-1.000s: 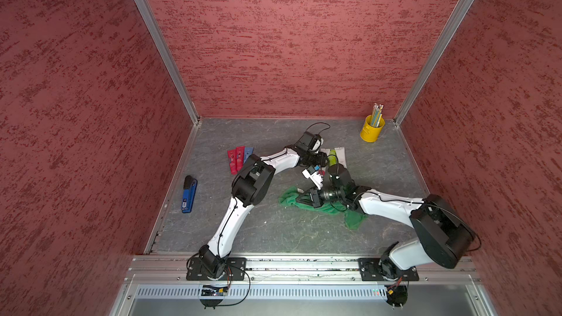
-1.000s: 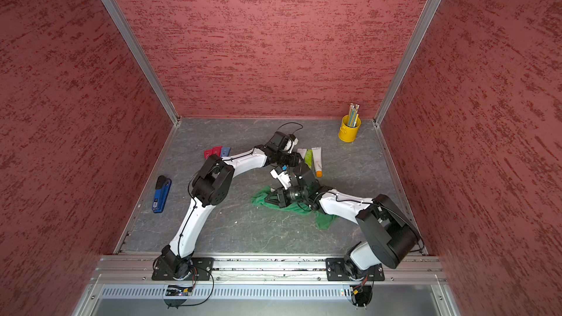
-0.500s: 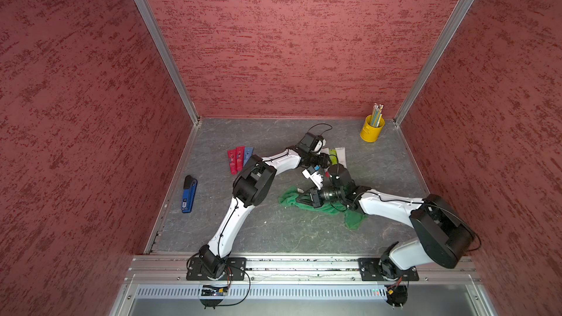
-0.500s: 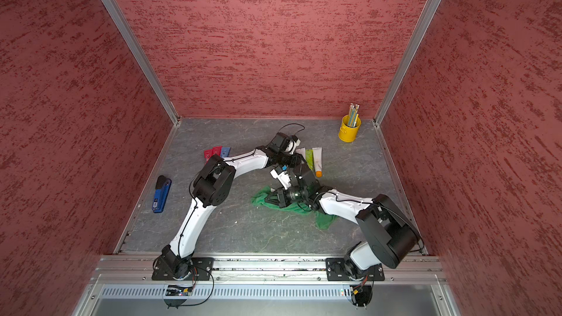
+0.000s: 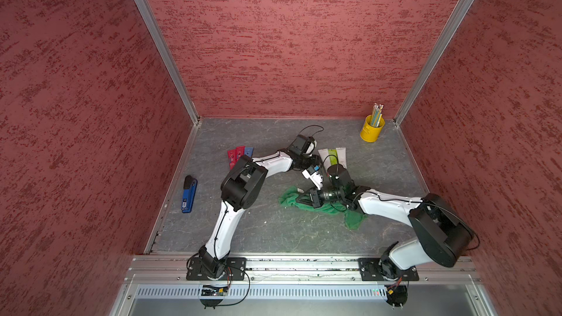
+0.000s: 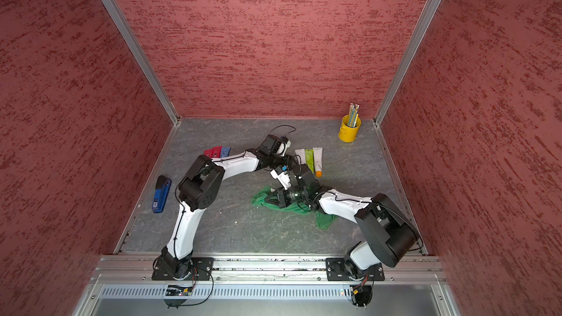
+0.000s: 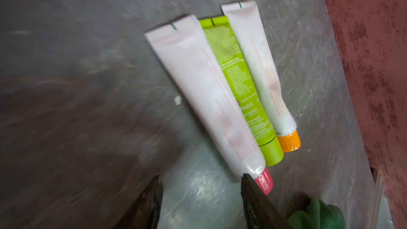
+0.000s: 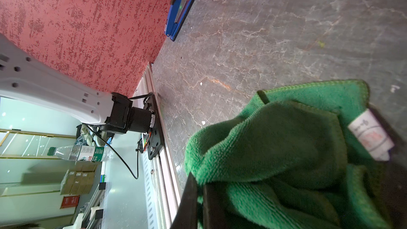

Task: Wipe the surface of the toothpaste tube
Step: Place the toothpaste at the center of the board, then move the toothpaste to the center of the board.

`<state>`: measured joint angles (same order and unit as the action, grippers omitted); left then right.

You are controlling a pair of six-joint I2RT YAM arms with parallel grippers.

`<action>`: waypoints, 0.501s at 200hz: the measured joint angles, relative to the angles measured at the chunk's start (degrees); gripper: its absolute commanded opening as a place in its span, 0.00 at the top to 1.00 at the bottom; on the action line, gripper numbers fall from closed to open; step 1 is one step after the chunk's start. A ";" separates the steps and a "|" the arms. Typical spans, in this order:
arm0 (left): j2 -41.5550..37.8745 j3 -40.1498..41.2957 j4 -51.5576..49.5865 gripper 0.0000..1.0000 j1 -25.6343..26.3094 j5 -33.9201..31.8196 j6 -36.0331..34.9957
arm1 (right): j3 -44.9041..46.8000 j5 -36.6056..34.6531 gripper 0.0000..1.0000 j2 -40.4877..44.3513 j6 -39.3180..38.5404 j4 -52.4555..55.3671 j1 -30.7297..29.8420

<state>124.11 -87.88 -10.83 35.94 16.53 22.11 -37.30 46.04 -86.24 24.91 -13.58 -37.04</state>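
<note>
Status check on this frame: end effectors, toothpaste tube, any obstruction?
Left end effector open by the cap of the pink-capped toothpaste tube. Right end effector shut on green cloth, clear of the tube. A green tube lies tight alongside.

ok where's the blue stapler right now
In both top views the blue stapler lies by the left wall, nearer the robot's bases than the red and blue tubes.
</note>
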 measured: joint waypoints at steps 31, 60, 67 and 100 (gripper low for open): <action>-13.05 6.62 -4.42 0.45 -3.43 -9.64 -1.60 | 0.26 0.09 1.00 -0.92 0.04 -0.63 0.00; -22.29 10.01 -9.68 0.47 -5.11 -18.34 -3.04 | 0.61 -0.04 1.00 -1.09 0.07 -1.27 0.00; -23.93 11.10 -10.99 0.48 -5.49 -20.11 -3.45 | 0.74 -0.15 1.00 -1.09 0.09 -1.40 0.07; -27.50 15.91 -17.94 0.53 -10.25 -26.21 -4.66 | 1.88 0.04 1.00 -1.09 0.81 -2.93 0.94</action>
<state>96.62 -71.96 -28.77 25.69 -9.67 17.45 -35.42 46.09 -87.33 25.71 -16.51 -36.10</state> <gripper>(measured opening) 0.474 0.048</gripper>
